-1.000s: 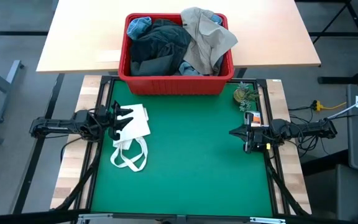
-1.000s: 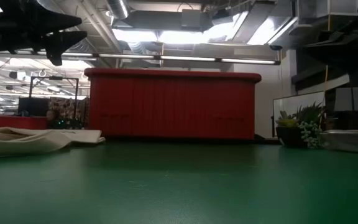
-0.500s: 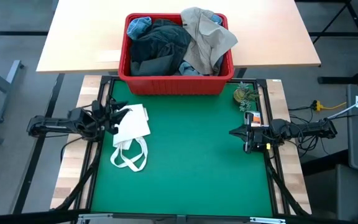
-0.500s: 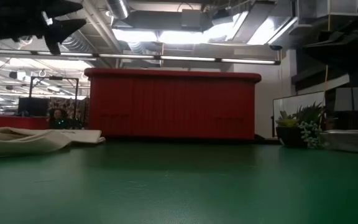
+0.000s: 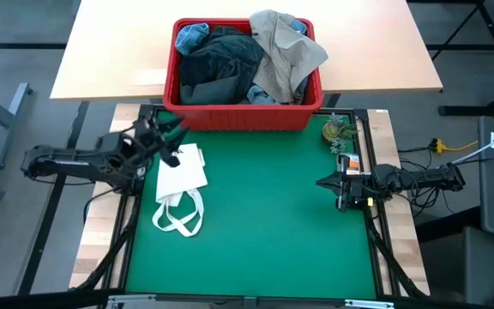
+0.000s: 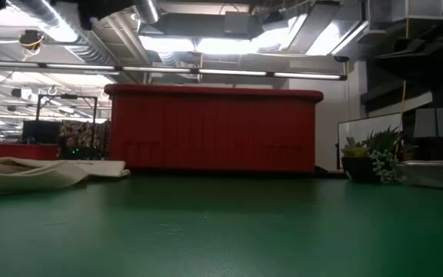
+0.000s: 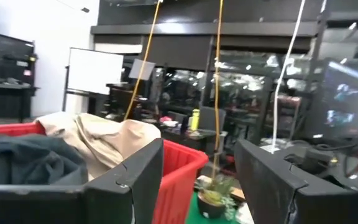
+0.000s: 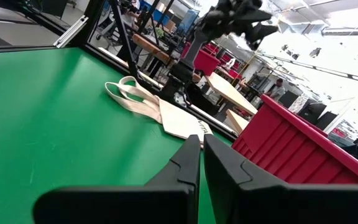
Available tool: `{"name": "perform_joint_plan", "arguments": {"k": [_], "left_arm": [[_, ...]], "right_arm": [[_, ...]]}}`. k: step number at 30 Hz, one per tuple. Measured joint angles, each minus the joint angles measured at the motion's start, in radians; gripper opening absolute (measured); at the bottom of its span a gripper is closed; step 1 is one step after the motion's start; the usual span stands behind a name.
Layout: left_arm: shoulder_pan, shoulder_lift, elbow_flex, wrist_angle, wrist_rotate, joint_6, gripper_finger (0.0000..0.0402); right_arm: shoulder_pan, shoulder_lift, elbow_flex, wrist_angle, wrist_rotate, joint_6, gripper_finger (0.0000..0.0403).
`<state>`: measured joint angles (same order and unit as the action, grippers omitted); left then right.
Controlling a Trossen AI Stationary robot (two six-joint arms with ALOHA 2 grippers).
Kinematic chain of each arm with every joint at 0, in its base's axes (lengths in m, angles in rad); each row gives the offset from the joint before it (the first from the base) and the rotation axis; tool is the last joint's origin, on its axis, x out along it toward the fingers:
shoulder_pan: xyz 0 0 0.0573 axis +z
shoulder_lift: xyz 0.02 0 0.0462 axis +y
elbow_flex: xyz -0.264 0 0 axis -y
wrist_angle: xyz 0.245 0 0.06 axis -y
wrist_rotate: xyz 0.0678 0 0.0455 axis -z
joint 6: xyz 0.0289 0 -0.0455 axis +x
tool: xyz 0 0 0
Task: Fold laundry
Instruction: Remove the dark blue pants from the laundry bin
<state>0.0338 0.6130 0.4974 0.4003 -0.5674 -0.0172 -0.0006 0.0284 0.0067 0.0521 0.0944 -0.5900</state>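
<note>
The laundry fills a red basket (image 5: 243,112) on the wooden table beyond the green mat. A dark green-grey piece (image 5: 221,56) lies in its middle, a beige piece (image 5: 286,51) hangs over its right rim, and a light blue piece (image 5: 191,34) shows in the far left corner. I cannot make out the jeans. My left gripper (image 5: 168,137) is open and raised near the basket's left front corner, empty; its wrist view faces the beige piece (image 7: 98,140) and the dark piece (image 7: 23,165). My right gripper (image 5: 324,182) waits shut at the mat's right side.
A white tote bag (image 5: 181,184) lies flat on the mat's left part, handles toward the near edge, just near of my left gripper. A small plant (image 5: 340,133) stands at the mat's far right corner. The mat's middle (image 5: 264,215) is bare green.
My left gripper has risen from just above the tote bag's far left corner and swung toward the far edge and the basket, tipping upward; in the low view it has climbed out of the picture's top. The tote bag has stayed where it was.
</note>
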Motion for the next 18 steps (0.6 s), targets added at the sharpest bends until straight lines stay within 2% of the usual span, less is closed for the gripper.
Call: {"name": "perform_joint_plan", "arguments": {"k": [10,14,18], "left_arm": [[0.159,0.305,0.346,-0.224,0.008,-0.006,0.0193],[0.245,0.421,0.46,-0.315,0.011,-0.055,0.0193],[0.335,0.528,0.548,-0.391,0.07,-0.062,0.0193]], "right_arm": [[0.0,0.0,0.0,-0.001,0.0,0.0,0.0024],[0.0,0.0,0.0,-0.001,0.0,0.0,0.0024],[0.0,0.0,0.0,-0.001,0.0,0.0,0.0024]]}}
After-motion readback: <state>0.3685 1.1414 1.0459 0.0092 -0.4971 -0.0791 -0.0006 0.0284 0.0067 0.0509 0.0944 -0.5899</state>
